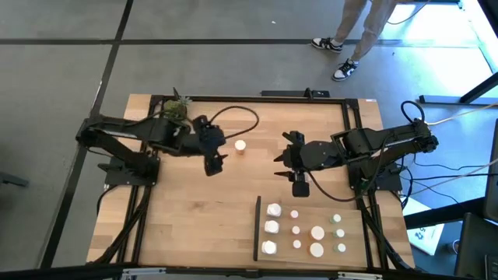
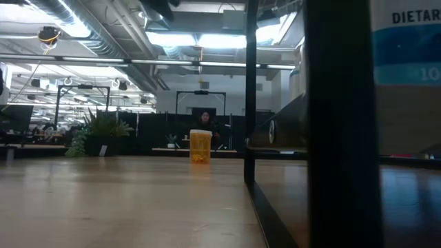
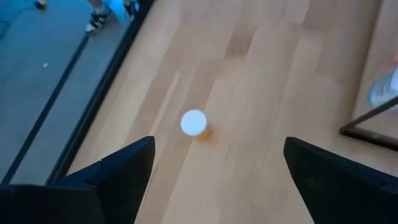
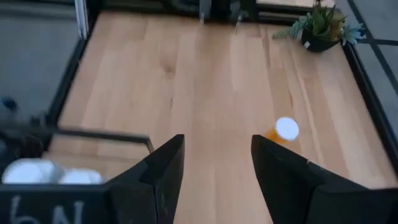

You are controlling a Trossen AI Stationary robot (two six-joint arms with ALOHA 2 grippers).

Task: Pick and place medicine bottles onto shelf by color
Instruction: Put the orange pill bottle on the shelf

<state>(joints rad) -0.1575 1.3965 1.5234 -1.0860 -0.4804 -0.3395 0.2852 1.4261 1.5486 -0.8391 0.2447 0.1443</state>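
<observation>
Tabletop of light wood [image 1: 194, 210] carries my flat light-wood shelf [image 1: 350, 243] with its black upright strip, bottles already on it. One small amber bottle with a white cap [image 1: 240, 145] stands upright alone, far from the shelf. My left gripper [image 1: 215, 162], fingers spread wide and empty, is well above and away from it, nearer than my right gripper [image 1: 299, 183], half-open, empty.

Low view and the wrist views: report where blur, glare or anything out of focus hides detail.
Low view: a dark upright and a smeared label fill the right side out of focus; ceiling lights glare; the orange bottle reads fairly clear. Left wrist view: soft throughout, bottle smeared, the open left gripper fuzzy. Right wrist view: shelf bottles blown out white.
</observation>
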